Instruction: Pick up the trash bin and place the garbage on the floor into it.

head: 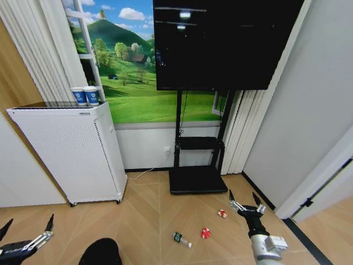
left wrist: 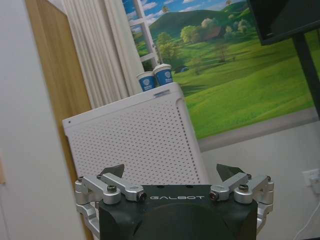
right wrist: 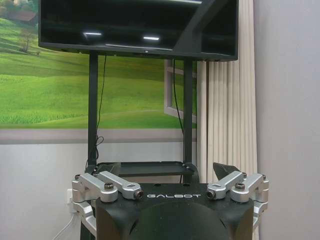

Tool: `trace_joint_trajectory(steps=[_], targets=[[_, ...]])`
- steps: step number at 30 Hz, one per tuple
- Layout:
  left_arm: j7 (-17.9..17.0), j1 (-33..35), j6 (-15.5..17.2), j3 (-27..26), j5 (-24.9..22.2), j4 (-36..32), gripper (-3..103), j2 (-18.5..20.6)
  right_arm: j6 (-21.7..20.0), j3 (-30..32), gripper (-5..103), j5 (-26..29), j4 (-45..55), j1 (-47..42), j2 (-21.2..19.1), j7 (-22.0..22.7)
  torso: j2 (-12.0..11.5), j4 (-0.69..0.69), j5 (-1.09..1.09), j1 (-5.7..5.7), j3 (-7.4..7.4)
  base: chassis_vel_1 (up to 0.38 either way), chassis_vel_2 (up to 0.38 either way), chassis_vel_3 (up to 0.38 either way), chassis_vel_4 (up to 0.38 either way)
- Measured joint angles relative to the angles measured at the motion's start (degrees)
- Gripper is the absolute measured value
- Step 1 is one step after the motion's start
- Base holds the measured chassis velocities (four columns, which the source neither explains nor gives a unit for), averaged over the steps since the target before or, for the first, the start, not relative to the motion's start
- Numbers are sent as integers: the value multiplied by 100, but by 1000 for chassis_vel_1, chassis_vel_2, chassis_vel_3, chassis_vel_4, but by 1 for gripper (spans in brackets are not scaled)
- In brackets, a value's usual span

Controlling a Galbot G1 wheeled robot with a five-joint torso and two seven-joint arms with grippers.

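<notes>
Head view is showing the trash bin sitting at bottom centre-left near the released left hand, which is pointing level off to the left of its rim, while the released right hand is hovering by the garbage.

Tan wood parquet floor (faint sheen), white perforated cabinet, glossy black screen
</notes>
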Motion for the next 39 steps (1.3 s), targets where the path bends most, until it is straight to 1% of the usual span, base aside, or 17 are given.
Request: trace_joint_trajectory(steps=[2,3,4,5,7,8,10,11,13,14,16,17,19,24,27,32,39], targets=[[37,-48,16,299,161,-199,100,-15,27,-26,100,-57,-8,-13,10,-18,-111,0,0,-47,-63,0,0,0,0],[88,-123,105,576,327,-413,100,-2,82,-100,100,-174,-9,-37,-9,-91,-187,0,0,-81,-103,0,0,0,0],[142,-201,274,788,384,-609,100,44,133,-191,100,-281,9,-67,-36,-183,-245,0,1,-106,-137,0,0,0,0],[142,-201,274,788,384,-609,100,44,133,-191,100,-281,9,-67,-36,-183,-245,0,1,-106,-137,0,0,0,0],[194,-325,464,1031,404,-789,100,160,228,-322,100,-399,44,-92,-42,-315,-316,-1,1,-135,-180,0,0,0,0],[194,-325,464,1031,404,-789,100,160,228,-322,100,-399,44,-92,-42,-315,-316,-1,1,-135,-180,0,0,0,0],[296,-403,600,1200,375,-890,100,279,323,-442,100,-503,48,-140,-9,-433,-383,-1,1,-161,-219,0,0,0,0],[296,-403,600,1200,375,-890,100,279,323,-442,100,-503,48,-140,-9,-433,-383,-1,1,-161,-219,0,0,0,0],[480,-431,697,1350,300,-930,100,357,416,-567,100,-636,34,-222,61,-518,-460,-1,1,-194,-265,0,0,0,0],[555,-430,712,1416,280,-919,103,359,478,-627,100,-714,-3,-261,98,-538,-502,-1,0,-212,-289,0,0,0,0],[593,-430,712,1456,277,-882,103,347,527,-662,100,-758,-28,-275,125,-551,-534,-1,1,-225,-308,0,0,0,0],[615,-424,712,1494,271,-830,100,318,566,-687,100,-785,-52,-291,146,-571,-575,-1,0,-244,-330,0,0,0,0],[630,-397,706,1517,254,-719,99,256,606,-709,100,-822,-80,-306,166,-587,-642,0,0,-272,-370,0,0,0,0],[654,-348,643,1463,234,-594,99,202,633,-713,100,-863,-111,-337,187,-596,-731,0,0,-308,-422,0,0,0,0],[670,-312,572,1367,160,-486,99,182,638,-706,100,-869,-138,-329,193,-600,-850,0,0,-358,-492,0,0,0,0],[671,-328,558,1349,143,-449,99,177,637,-676,100,-856,-162,-306,192,-601,-981,0,0,-415,-564,0,0,0,0],[661,-363,550,1380,155,-427,99,182,635,-629,100,-845,-179,-296,177,-601,-1110,-1,0,-467,-643,0,0,0,0]])
